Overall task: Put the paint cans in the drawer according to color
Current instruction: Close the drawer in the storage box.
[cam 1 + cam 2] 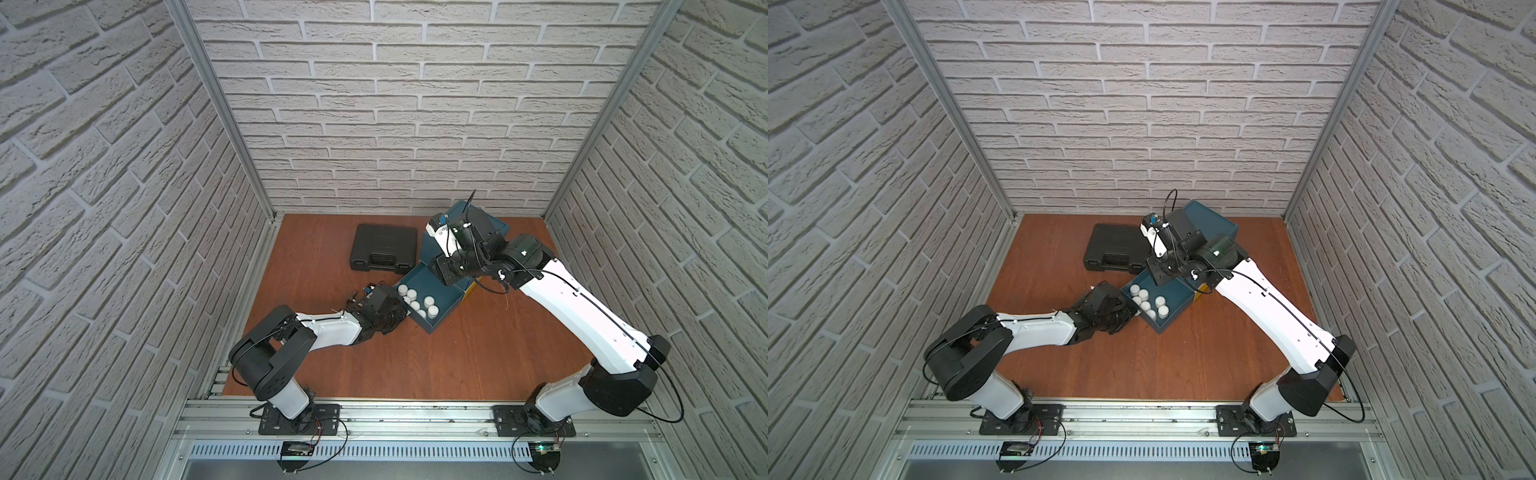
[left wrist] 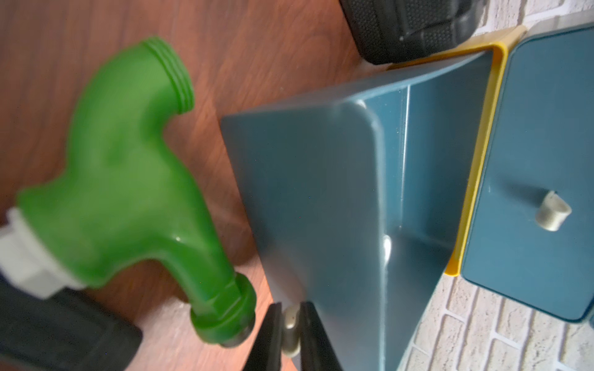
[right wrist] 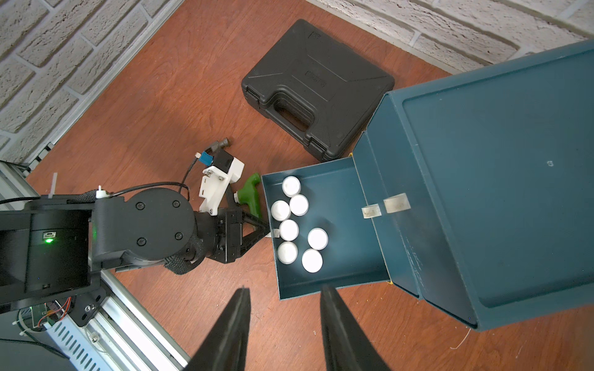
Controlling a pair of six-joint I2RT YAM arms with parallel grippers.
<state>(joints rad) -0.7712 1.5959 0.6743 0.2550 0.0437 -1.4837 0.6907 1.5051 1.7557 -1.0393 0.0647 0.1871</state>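
Currently, the left gripper [image 2: 291, 305] is closed on the small pale knob [image 2: 291, 331] at the front of an open teal drawer [image 3: 347, 192]. Its two black fingers [image 2: 273, 327] are pressed against the knob from either side. The drawer is drawn out of a teal cabinet [image 3: 482, 192], which is set on a brown wooden table [image 3: 160, 96].

Seven white paint cans [image 3: 288, 229] are stood upright inside the drawer, lids up. Most are clustered toward the front wall, just behind the gripped knob, and only that wall separates them from the left gripper. No can is touched by either gripper.

The right gripper [image 3: 285, 287] is held above the drawer with its jaws apart and nothing between them. The cans lie below it, apart from its fingers.

A green faucet is laid on the table just beside the drawer's front and the left gripper. A closed black case [image 3: 318, 86] is laid flat near the cabinet.
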